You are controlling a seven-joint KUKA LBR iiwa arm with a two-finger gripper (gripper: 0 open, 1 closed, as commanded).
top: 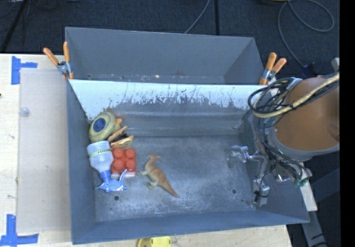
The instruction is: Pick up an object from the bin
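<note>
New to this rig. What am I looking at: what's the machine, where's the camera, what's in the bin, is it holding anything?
A single camera looks down on a grey metal bin from above, a little to one side. The robot arm is the brownish bulk with cables on the right. At its end is the gripper, down by the bin's right wall over bare floor.

The loose things all lie on the left:
- a round green-and-yellow thing with a blue disc on top
- a pale bottle with a blue neck and spray head below it
- a red knobbed block against the bottle
- a tan toy dinosaur, a little apart toward the middle

The gripper is well away from all of these, so it holds none of them. I cannot tell from this view whether it is open or shut.
</note>
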